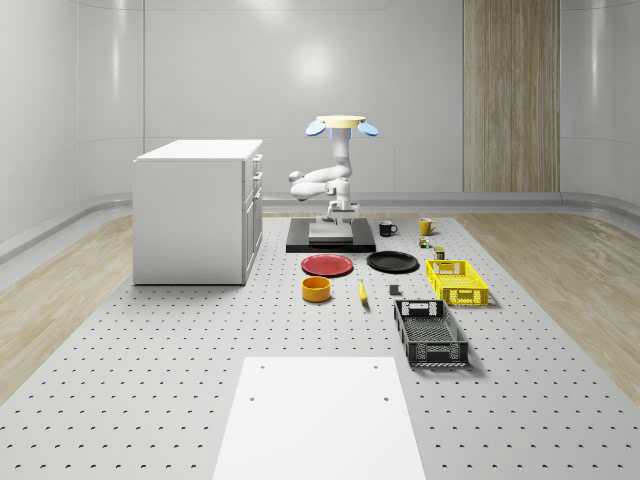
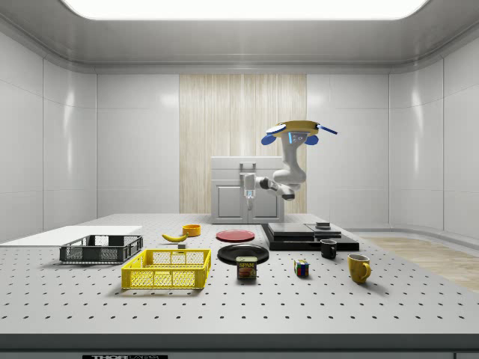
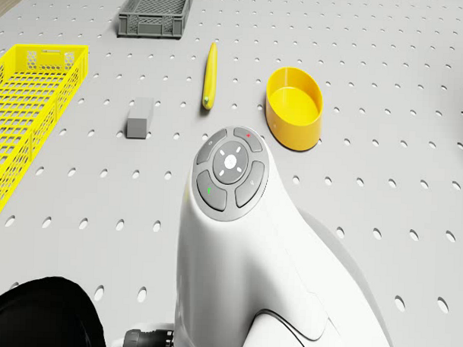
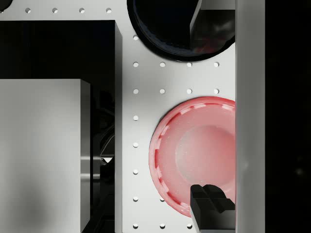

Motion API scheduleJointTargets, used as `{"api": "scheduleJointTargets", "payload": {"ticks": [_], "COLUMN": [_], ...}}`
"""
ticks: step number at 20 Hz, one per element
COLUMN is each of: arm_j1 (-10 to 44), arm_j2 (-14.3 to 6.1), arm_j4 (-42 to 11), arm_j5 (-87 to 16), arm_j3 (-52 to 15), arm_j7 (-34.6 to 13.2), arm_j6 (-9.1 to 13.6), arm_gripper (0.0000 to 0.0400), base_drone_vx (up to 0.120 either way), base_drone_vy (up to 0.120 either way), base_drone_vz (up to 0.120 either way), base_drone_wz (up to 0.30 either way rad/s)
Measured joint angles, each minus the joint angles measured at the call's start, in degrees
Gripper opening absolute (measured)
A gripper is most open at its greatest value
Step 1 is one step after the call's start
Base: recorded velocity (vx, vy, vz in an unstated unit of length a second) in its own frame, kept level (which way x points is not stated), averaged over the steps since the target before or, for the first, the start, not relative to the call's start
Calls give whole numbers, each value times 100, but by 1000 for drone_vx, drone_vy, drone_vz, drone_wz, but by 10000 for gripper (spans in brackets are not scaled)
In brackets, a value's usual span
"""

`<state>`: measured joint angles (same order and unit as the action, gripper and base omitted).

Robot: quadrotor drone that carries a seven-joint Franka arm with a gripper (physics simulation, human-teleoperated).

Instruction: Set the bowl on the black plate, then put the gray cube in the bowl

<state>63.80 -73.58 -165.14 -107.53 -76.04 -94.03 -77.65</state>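
Note:
The yellow bowl (image 1: 316, 289) (image 3: 294, 107) stands upright on the pegboard table, in front of a red plate (image 1: 327, 265) (image 4: 194, 155). The black plate (image 1: 392, 262) (image 4: 165, 29) lies beside the red plate, on its right in the whole-scene view. The small gray cube (image 1: 394, 290) (image 3: 140, 117) rests on the table near a banana (image 1: 362, 291) (image 3: 210, 75). The drone (image 1: 340, 123) (image 2: 298, 133) hovers above a black platform (image 1: 330, 238). My gripper (image 1: 341, 208) (image 2: 248, 196) (image 4: 200, 108) hangs high, open and holding nothing, near the platform's front edge, beside the red plate and far from the bowl.
A white cabinet (image 1: 197, 210) stands at the whole-scene view's left. A yellow basket (image 1: 456, 281) and a dark crate (image 1: 430, 332) sit to the right of the cube. Two mugs (image 2: 328, 248) (image 2: 358, 267), a can (image 2: 246, 268) and a puzzle cube (image 2: 301, 268) lie behind the black plate.

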Motion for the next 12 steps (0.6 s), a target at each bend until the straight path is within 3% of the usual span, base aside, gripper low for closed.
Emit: {"api": "scheduleJointTargets", "payload": {"ticks": [4, 8, 12], "arm_j1": [24, 47, 69], "arm_j2": [-88, -173, -255], "arm_j4": [5, 10, 15], "arm_j5": [42, 81, 119], "arm_j3": [-21, -40, -59], "arm_j7": [-22, -43, -63], "arm_j6": [-82, -161, -237], "arm_gripper": [400, 400, 400], "base_drone_vx": [120, 120, 120], "base_drone_vy": [0, 0, 0], "base_drone_vz": [-120, -20, -120], "base_drone_wz": [0, 0, 0]}}
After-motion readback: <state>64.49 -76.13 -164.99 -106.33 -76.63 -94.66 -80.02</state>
